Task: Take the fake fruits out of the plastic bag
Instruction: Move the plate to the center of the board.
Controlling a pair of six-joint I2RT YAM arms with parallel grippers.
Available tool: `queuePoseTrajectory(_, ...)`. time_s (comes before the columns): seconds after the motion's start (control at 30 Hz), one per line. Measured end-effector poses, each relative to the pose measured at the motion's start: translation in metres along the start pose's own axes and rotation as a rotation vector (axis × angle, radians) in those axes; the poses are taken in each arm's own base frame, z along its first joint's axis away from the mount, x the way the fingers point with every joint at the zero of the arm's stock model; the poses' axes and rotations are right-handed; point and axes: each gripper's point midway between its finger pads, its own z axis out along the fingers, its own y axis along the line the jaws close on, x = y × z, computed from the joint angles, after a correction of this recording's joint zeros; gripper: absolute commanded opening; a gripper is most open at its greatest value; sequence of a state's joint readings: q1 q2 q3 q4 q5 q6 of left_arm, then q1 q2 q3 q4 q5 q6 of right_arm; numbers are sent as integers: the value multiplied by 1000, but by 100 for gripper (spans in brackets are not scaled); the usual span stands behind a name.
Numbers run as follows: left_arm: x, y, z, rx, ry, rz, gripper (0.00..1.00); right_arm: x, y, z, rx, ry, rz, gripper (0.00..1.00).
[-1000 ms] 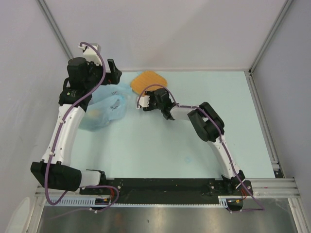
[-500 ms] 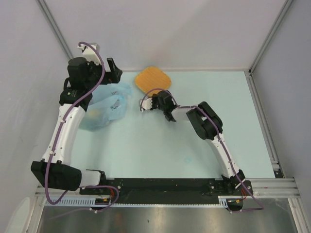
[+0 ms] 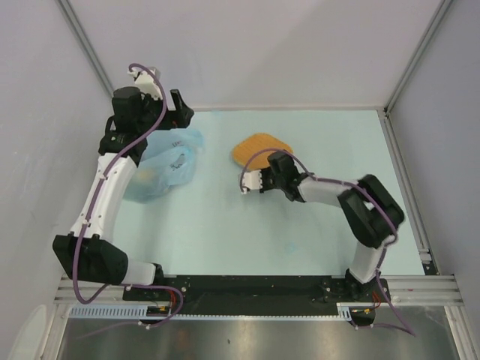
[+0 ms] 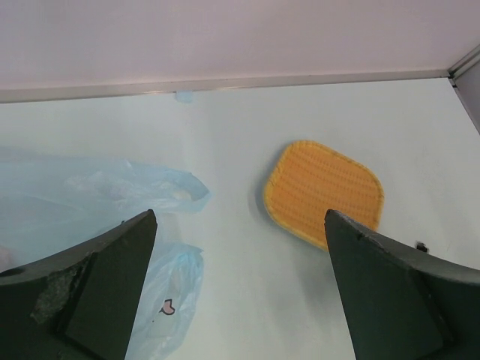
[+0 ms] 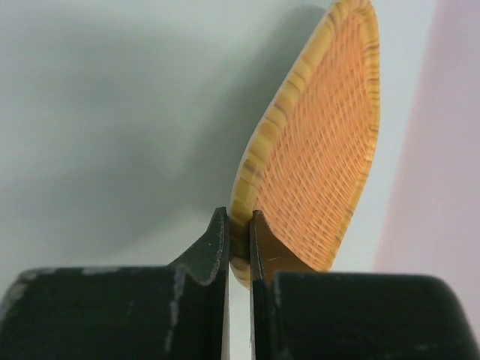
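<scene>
While the right pincer (image 5: 238, 225) clamps the woven orange tray (image 5: 315, 150) by its rim, the left pincer (image 4: 240, 217) gapes wide. The plastic bag (image 3: 169, 161) lies at its six o'clock, nearest that arm.

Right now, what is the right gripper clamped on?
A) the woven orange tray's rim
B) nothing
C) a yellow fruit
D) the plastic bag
A: the right wrist view shows the right gripper pinching the rim of the woven orange tray, jaws nearly closed on it.
</scene>
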State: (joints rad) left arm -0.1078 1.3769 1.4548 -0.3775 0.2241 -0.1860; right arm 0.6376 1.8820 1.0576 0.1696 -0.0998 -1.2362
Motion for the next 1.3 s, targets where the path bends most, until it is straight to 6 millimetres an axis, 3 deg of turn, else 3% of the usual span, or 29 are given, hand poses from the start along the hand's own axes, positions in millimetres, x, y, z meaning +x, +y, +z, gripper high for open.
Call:
queuePoseTrajectory(0.17, 4, -2, 7, 16, 13, -19, 97, -13, 48, -67, -140, -41, 7, 0)
queuePoseTrajectory(0.37, 16, 0, 12, 18, 35, -32, 96, -9, 74, -102, -200, -41, 13, 1)
queuePoseTrajectory(0.5, 30, 4, 17, 12, 66, -39, 96, -13, 102, -136, -240, -50, -20, 2)
queuePoseTrajectory(0.67, 55, 10, 28, 2, 126, -66, 96, -52, 153, -182, -354, -145, -106, 6)
queuePoseTrajectory(0.77, 87, 16, 35, -17, 189, -117, 100, -75, 181, -205, -431, -224, -149, 14)
queuePoseTrajectory(0.83, 112, 20, 35, -32, 240, -143, 100, -82, 196, -214, -474, -262, -164, 23)
queuePoseTrajectory(0.9, 139, 23, 34, -47, 296, -169, 100, -83, 214, -218, -529, -272, -169, 24)
queuePoseTrajectory(0.93, 150, 24, 33, -52, 323, -175, 100, -81, 230, -218, -590, -264, -169, 18)
queuePoseTrajectory(1.0, 162, 24, 30, -57, 355, -181, 100, -75, 257, -218, -698, -238, -167, 22)
queuePoseTrajectory(1.07, 165, 24, 29, -57, 365, -180, 100, -79, 270, -213, -768, -219, -158, 26)
queuePoseTrajectory(1.1, 165, 24, 29, -57, 364, -179, 100, -84, 272, -211, -781, -216, -151, 43)
queuePoseTrajectory(1.17, 164, 23, 28, -55, 365, -176, 100, -89, 279, -208, -818, -202, -135, 62)
queuePoseTrajectory(1.3, 161, 21, 21, -50, 362, -171, 100, -99, 285, -214, -858, -238, -118, 72)
